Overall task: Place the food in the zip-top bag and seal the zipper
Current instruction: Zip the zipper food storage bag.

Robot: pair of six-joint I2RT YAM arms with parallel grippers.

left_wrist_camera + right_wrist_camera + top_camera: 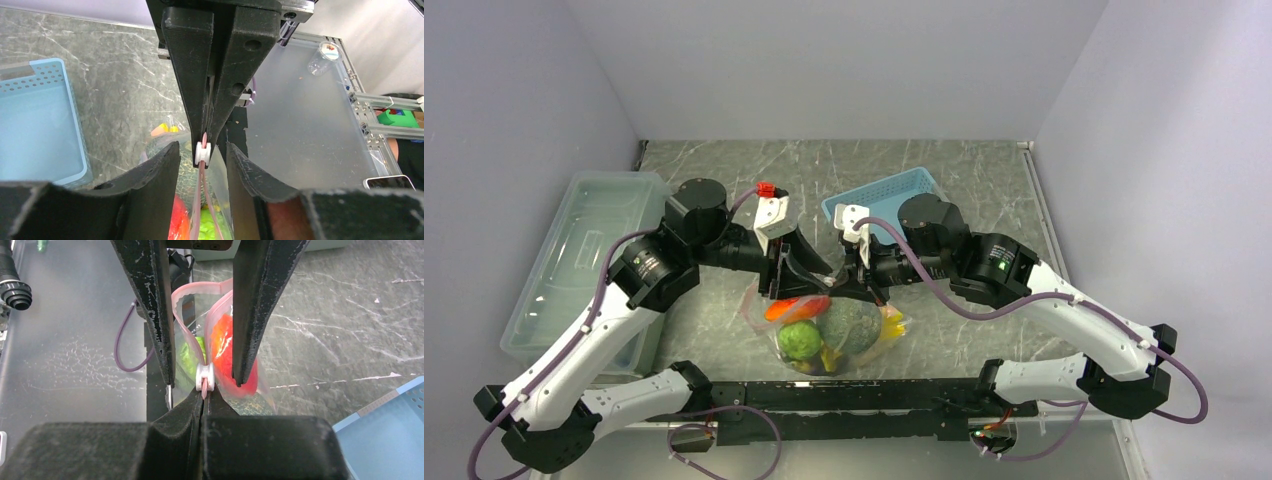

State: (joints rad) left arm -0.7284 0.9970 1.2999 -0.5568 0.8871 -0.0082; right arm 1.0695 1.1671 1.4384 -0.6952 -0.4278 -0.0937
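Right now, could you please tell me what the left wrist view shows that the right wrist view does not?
Only the left wrist view: the right hand seen head-on, shut on the zipper, and a clear cup. Only the right wrist view: the left hand, open and astride the zip-top bag, whose mouth gapes beyond the slider. Both show the slider, zipper, bag, red-orange fruit and blue basket.

text: none legible | labels: none legible | numbers: none legible | signs: none
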